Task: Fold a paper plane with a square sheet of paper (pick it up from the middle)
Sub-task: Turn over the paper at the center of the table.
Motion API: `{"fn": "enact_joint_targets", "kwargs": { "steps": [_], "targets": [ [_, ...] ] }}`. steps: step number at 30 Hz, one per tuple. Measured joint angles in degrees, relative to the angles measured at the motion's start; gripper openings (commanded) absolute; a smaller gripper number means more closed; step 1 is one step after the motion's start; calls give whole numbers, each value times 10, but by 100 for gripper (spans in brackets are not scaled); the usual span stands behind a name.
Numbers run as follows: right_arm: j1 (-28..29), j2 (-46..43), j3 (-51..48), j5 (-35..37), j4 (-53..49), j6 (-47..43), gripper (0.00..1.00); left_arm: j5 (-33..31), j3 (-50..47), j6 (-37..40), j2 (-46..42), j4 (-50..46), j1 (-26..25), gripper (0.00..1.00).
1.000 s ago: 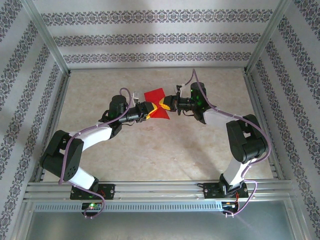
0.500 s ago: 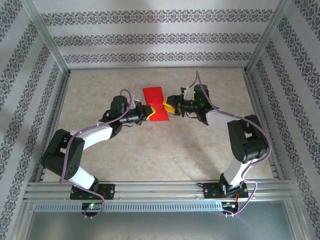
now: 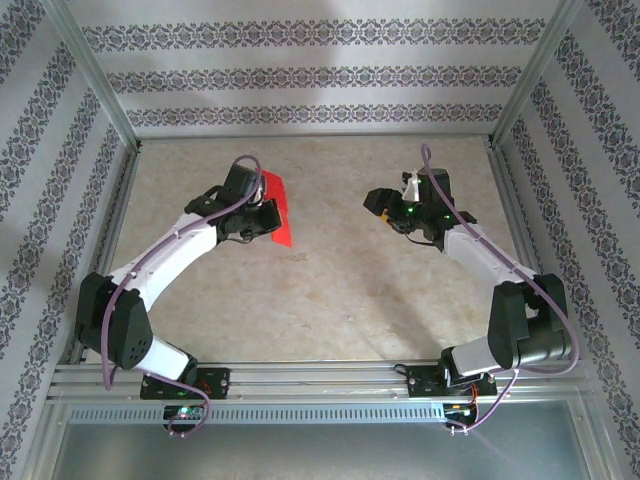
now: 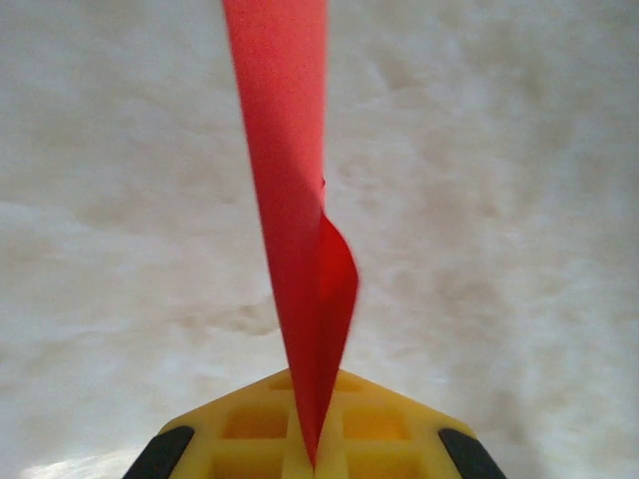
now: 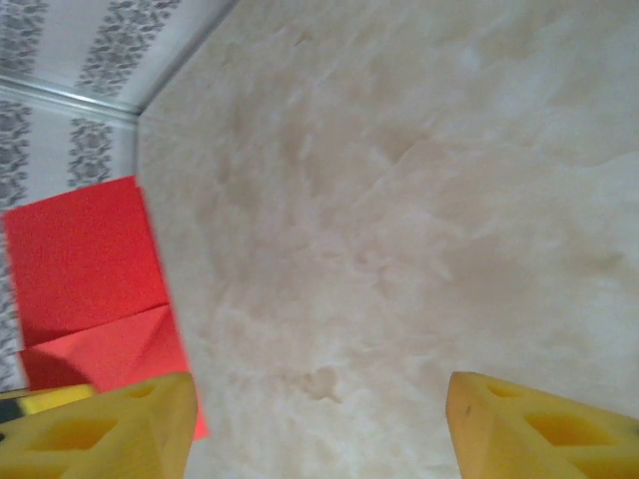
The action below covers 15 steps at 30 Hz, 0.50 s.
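Pinching the thin bright red folded paper sheet [image 4: 290, 200] edge-on in my closed left gripper [image 3: 262, 216], I hold it upright, likely to press its crease. My right gripper [image 5: 319, 419] hangs open, empty, well apart.

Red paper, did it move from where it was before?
Yes. The red paper went left, toward the left side rail, pinched in the left hand.

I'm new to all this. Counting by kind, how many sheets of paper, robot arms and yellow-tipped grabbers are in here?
Red sheet of paper: 1
Robot arms: 2 (left arm, right arm)
Tools: 2 (left tool clamped on the paper, right tool open, empty)
Total: 5
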Motion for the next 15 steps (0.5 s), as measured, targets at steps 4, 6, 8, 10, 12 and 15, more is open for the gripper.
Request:
{"fn": "enact_joint_targets", "kwargs": {
  "steps": [4, 6, 8, 10, 12, 15],
  "targets": [
    [0, -13, 0, 42, -30, -24, 76, -150, 105, 36, 65, -138, -42, 3],
    [0, -16, 0, 62, -38, -34, 81, -222, 151, 42, 115, -201, -65, 3],
    [0, -22, -2, 79, -43, -41, 85, -279, 181, 42, 163, -249, -84, 3],
    [0, -30, -6, 93, -48, -44, 87, -319, 202, 42, 211, -287, -101, 3],
    [1, -38, -9, 106, -49, -46, 88, -346, 219, 42, 259, -317, -117, 3],
    [1, -47, -14, 117, -50, -50, 89, -364, 241, 40, 312, -341, -134, 6]
  ]
}}
